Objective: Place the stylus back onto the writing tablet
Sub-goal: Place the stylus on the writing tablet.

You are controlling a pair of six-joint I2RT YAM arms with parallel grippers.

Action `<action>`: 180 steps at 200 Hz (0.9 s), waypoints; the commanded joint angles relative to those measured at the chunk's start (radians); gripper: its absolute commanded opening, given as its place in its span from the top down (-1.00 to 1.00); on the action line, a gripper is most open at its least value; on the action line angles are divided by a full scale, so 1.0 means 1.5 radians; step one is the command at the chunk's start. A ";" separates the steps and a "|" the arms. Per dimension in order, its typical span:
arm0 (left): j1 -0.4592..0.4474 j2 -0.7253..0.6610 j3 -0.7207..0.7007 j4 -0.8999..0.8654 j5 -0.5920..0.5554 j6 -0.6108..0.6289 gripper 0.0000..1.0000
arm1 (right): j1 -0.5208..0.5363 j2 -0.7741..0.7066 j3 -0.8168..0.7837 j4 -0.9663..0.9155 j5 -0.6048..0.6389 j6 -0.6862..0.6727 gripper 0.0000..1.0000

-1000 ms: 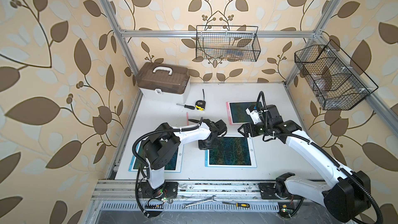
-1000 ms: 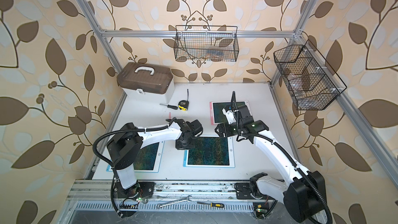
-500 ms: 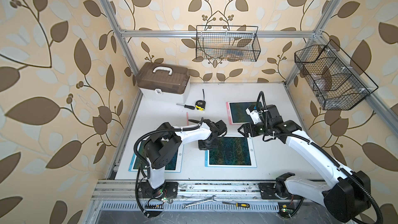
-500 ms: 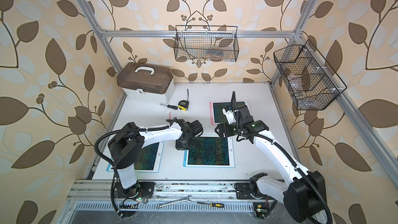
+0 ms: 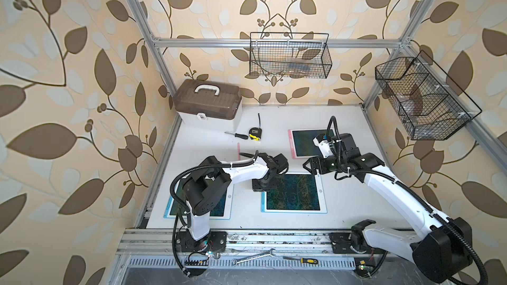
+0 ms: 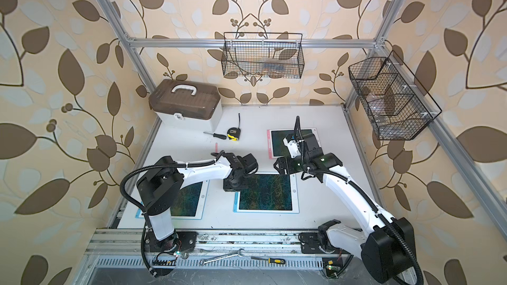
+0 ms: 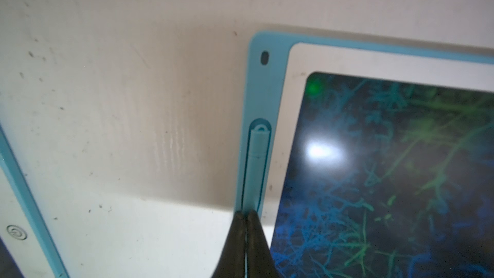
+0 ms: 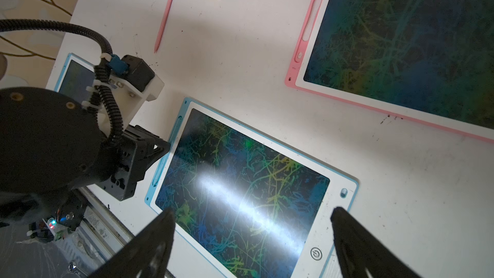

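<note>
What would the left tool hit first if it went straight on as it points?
Likely the blue stylus lying in the edge slot of the blue tablet; the shut left tool is right at it, contact unclear.

On my desk (image 5: 277, 116), in the far left corner, stands a brown-lidded box (image 5: 208, 105). Just beside it lie a black-handled screwdriver (image 5: 236, 134) and a yellow tape measure (image 5: 255, 134). A back wire basket (image 5: 289, 56) hangs above the far edge and a side wire basket (image 5: 422, 100) beyond the right edge. Below the near edge I see a wrench (image 5: 253, 257) and a yellow-handled screwdriver (image 5: 301, 260).
</note>
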 commanded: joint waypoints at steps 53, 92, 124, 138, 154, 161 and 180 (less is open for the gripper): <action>-0.003 0.009 -0.060 0.039 0.024 -0.019 0.96 | 0.005 0.008 0.012 -0.001 -0.002 -0.012 -0.83; -0.002 0.000 -0.063 0.034 0.017 -0.019 0.98 | 0.005 0.010 0.016 -0.003 -0.001 -0.012 -0.83; 0.006 -0.022 -0.045 0.020 0.004 -0.017 0.90 | 0.006 0.017 0.025 -0.008 -0.001 -0.013 -0.82; 0.010 -0.031 -0.022 0.006 -0.007 -0.012 0.82 | 0.008 0.019 0.029 -0.011 0.001 -0.013 -0.83; 0.013 -0.043 0.006 -0.015 -0.023 -0.006 0.77 | 0.009 0.019 0.032 -0.013 0.001 -0.014 -0.82; 0.015 -0.049 0.016 -0.021 -0.029 -0.004 0.76 | 0.010 0.020 0.032 -0.014 0.002 -0.013 -0.83; 0.023 -0.065 0.031 -0.031 -0.033 -0.002 0.74 | 0.010 0.019 0.034 -0.015 0.005 -0.014 -0.83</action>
